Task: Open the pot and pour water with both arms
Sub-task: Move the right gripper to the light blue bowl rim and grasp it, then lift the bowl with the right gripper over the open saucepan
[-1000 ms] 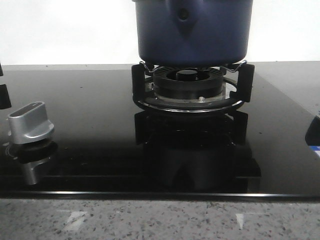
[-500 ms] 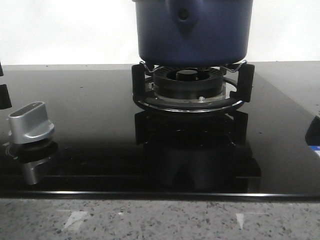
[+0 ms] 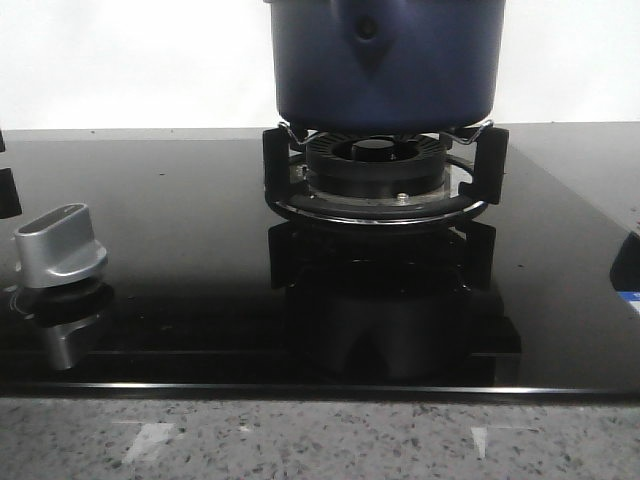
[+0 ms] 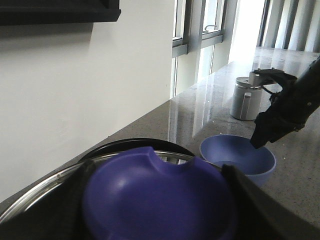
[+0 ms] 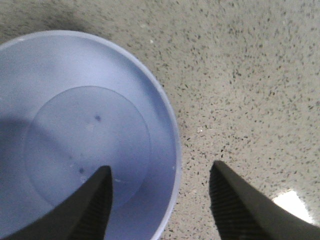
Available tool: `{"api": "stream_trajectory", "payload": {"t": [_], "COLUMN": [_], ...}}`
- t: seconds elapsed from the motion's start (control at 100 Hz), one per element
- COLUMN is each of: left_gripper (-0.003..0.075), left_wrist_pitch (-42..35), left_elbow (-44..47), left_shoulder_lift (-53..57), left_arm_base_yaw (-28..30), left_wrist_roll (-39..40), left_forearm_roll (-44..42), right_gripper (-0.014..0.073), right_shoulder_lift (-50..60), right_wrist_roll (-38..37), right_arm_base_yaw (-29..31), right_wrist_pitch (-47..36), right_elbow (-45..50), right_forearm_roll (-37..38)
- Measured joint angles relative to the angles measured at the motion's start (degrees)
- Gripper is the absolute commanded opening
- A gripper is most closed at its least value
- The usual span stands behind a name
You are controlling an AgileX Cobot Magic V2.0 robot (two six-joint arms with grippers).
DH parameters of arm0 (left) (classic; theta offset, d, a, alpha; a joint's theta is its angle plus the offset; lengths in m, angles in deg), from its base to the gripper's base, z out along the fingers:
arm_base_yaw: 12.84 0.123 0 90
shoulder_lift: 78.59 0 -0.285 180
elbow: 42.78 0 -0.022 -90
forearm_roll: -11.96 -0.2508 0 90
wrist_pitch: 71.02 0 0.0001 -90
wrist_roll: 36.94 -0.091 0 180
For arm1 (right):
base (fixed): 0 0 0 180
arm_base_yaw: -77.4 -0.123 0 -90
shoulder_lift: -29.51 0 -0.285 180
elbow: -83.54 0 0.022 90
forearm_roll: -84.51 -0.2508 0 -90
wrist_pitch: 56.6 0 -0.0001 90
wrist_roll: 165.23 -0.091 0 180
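Here the pot [image 3: 385,65] stands on the black burner grate [image 3: 385,170] of a glossy black cooktop [image 3: 180,260], at the back centre of the front view; its top is cut off by the edge of the picture. It is dark navy-blue with smooth walls, and a pointed bracket with a round rivet [image 3: 368,30] faces the camera. Thin wire supports of the grate touch its bottom edge at both sides. Under it the round burner head [image 3: 375,160] sits inside a metal ring.

In the left wrist view a rounded blue knob [image 4: 157,200] fills the lower part, with a shiny metal rim [image 4: 45,187] curving behind it. Dark blurred shapes lie at both sides of the knob; these may be the left fingers, but I cannot tell if they pinch it.

To the front left of the cooktop a silver control knob [image 3: 60,245] stands up, well apart from the pot. The cooktop lies in a speckled stone table [image 3: 320,440].

Beside the stove a light blue bowl [image 4: 239,157] rests on the table, and farther away a grey metal canister [image 4: 246,97] stands near the window. The right gripper [image 5: 160,200] hangs over the bowl's rim [image 5: 170,130], its fingers [image 5: 95,205] spread, one above the inside and one above the table, holding nothing.

No writing can be read anywhere.
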Motion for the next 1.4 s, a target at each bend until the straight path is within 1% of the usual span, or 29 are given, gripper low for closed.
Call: {"api": "stream_trajectory", "payload": {"t": [0.14,0.23,0.56,0.72,0.79,0.86,0.91,0.96,0.98,1.1,1.4], "left_gripper": [0.0263,0.0263,0.0263,0.0263,0.0263,0.0263,0.0263,0.0263,0.0263,0.0263,0.0263], "left_wrist_pitch": [0.05,0.05,0.14,0.14,0.14,0.27,0.40,0.40,0.40,0.40,0.52], "left_elbow": [0.00,0.00,0.00,0.00,0.00,0.00,0.00,0.00,0.00,0.00,0.00], "left_shoulder_lift": [0.00,0.00,0.00,0.00,0.00,0.00,0.00,0.00,0.00,0.00,0.00], "left_arm_base_yaw": [0.00,0.00,0.00,0.00,0.00,0.00,0.00,0.00,0.00,0.00,0.00], "left_wrist_roll": [0.00,0.00,0.00,0.00,0.00,0.00,0.00,0.00,0.00,0.00,0.00], "left_forearm_roll": [0.00,0.00,0.00,0.00,0.00,0.00,0.00,0.00,0.00,0.04,0.41], "right_gripper": [0.0382,0.0381,0.0371,0.0278,0.0221,0.0133,0.0052,-0.0053,-0.0078,-0.0071,-0.0071], "right_shoulder_lift": [-2.92,-4.51,-9.72,-11.25,-11.62,-11.75,-11.75,-11.75,-11.75,-11.34,-10.73], "right_wrist_roll": [0.00,0.00,0.00,0.00,0.00,0.00,0.00,0.15,0.24,1.31,3.33], "right_arm_base_yaw": [2.38,3.17,3.27,3.27,3.27,3.27,3.27,3.27,3.27,3.38,3.05], "right_wrist_pitch": [-0.13,-0.26,-2.43,-3.88,-4.62,-5.30,-5.53,-5.77,-5.95,-7.26,-7.59], "right_elbow": [0.00,0.00,0.13,1.68,2.50,2.94,3.08,3.17,3.17,2.89,2.89], "right_forearm_roll": [-3.39,-4.33,-5.74,-7.19,-7.93,-8.30,-8.39,-8.39,-8.87,-9.90,-10.14]}}
